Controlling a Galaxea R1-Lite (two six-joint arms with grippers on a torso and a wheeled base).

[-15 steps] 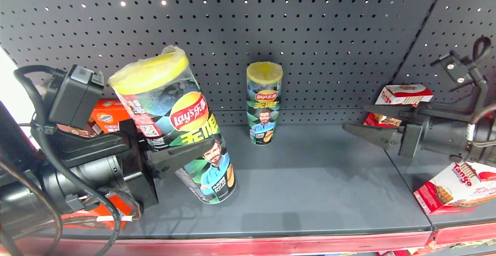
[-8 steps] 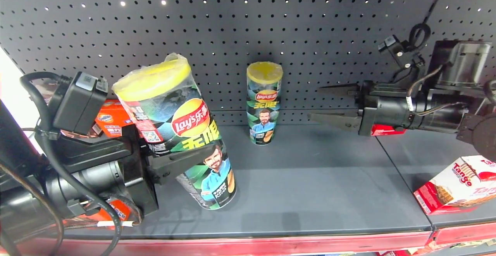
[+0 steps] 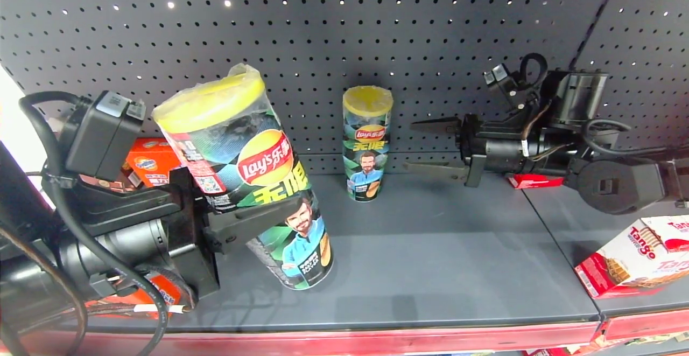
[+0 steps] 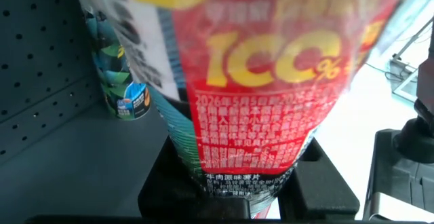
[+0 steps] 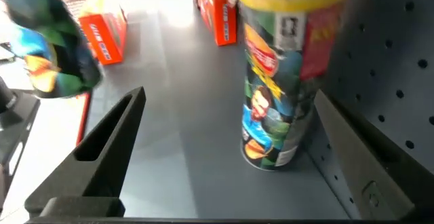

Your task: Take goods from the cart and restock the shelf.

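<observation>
The left gripper (image 3: 258, 205) is clamped around the middle of a large chip can (image 3: 242, 173). The can leans in its fingers with its base low over the shelf deck (image 3: 441, 270); I cannot tell whether the base touches. To place it well, I judge the can should come upright first and go down until the base sits flat. The fingers can then let go and draw straight back, so they do not drag it over.

A second chip can (image 3: 367, 143) stands upright just ahead of the right gripper (image 3: 410, 146), whose fingers are spread wide and hold nothing. The pegboard wall (image 3: 377, 33) is close behind that can. The grey deck lies flat and bare beside the held can. Orange boxes (image 3: 150, 159) sit beside the left gripper, and a red wafer box (image 3: 635, 262) lies behind the right gripper.
</observation>
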